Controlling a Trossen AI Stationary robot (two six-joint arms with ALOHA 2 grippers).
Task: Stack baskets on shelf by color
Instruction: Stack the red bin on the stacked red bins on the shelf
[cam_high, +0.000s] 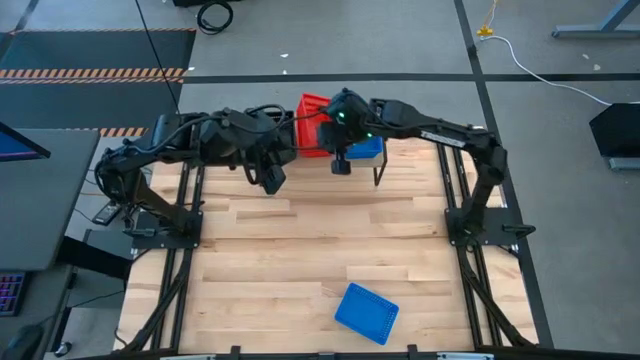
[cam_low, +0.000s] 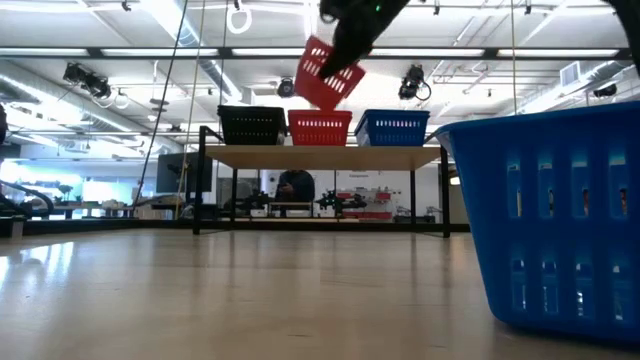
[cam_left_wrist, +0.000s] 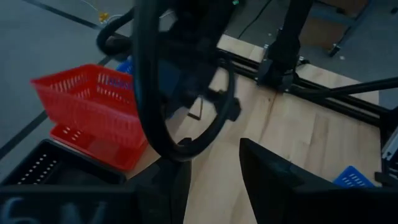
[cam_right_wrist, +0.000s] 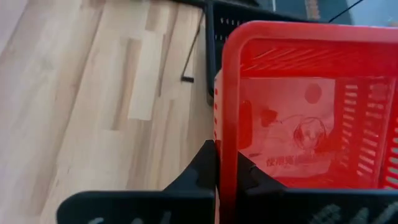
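My right gripper (cam_right_wrist: 225, 171) is up over the shelf (cam_low: 320, 156), shut on a red basket (cam_low: 325, 73) that hangs tilted above the shelf's red stack (cam_low: 320, 128). A black stack (cam_low: 250, 125) stands on the shelf's left part and a blue stack (cam_low: 393, 127) on its right part. One more blue basket (cam_high: 367, 312) rests on its base on the table near the near edge. My left gripper (cam_left_wrist: 217, 186) is open and touches nothing; it hovers beside the shelf's left part (cam_high: 272, 178), near the black stack (cam_left_wrist: 56, 168). My right gripper pinches one side wall of the red basket at its rim (cam_right_wrist: 227, 134), with one finger inside (cam_right_wrist: 255, 177) the basket and one outside (cam_right_wrist: 196, 171). The basket is lifted clear and tilted (cam_high: 312, 105), above the red stack.
The shelf stands at the table's far edge on thin black legs (cam_low: 200, 185). The two arms crowd together over it (cam_high: 300, 135). Bare wooden tabletop (cam_high: 300, 240) lies between the shelf and the blue basket. People and benches show in the room behind (cam_low: 295, 190).
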